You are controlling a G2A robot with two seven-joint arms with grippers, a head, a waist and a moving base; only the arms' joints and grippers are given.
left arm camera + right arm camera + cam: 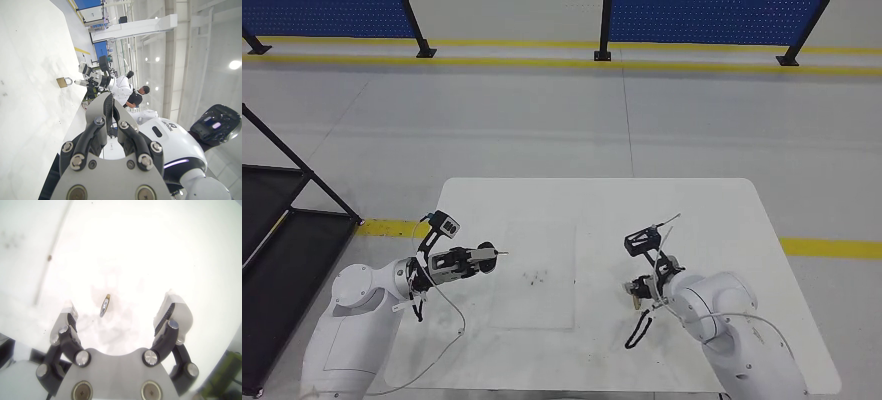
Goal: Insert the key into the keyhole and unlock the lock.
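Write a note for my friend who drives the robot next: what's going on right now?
Left gripper: shut on the key, held above the table, well apart from the padlock.
Right gripper: open, with the padlock below its fingers, not gripped. The padlock rests on the table.
Done: key is in hand.
Left: steady the padlock, insert the key, turn it to unlock.
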